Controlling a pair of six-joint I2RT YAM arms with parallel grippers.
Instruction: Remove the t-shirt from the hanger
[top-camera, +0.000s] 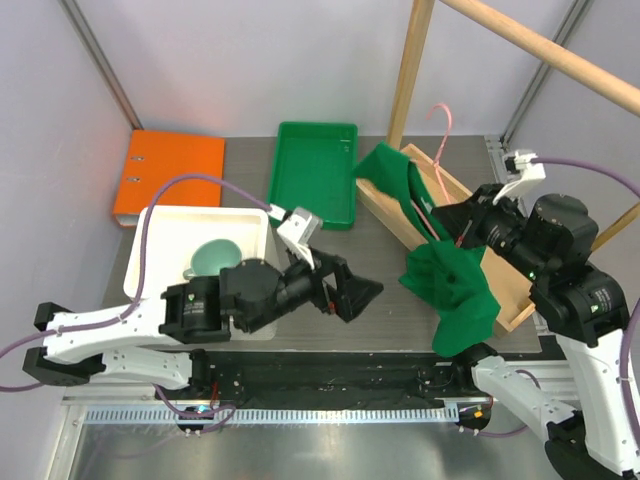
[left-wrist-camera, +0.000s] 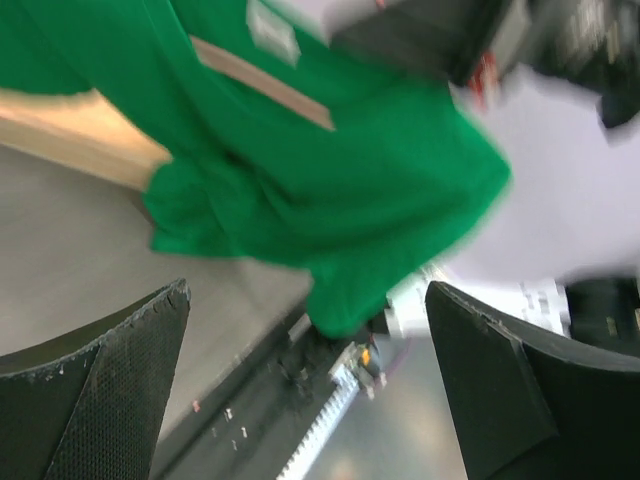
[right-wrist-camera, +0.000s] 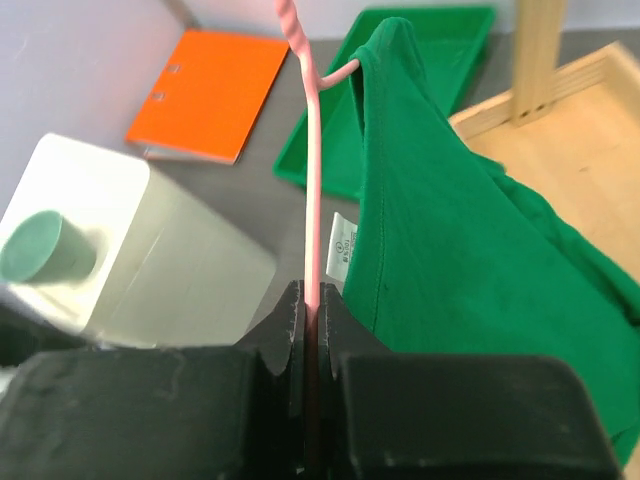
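Grey, perhaps grained table (top-camera: 250, 170), pale walls (top-camera: 250, 60)

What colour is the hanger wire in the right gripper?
Pink. The hanger shows best in the right wrist view, clamped by the right gripper.

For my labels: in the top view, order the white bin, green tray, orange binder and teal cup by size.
1. White bin, partly under the left arm.
2. Green tray and orange binder, about alike.
3. Teal cup.
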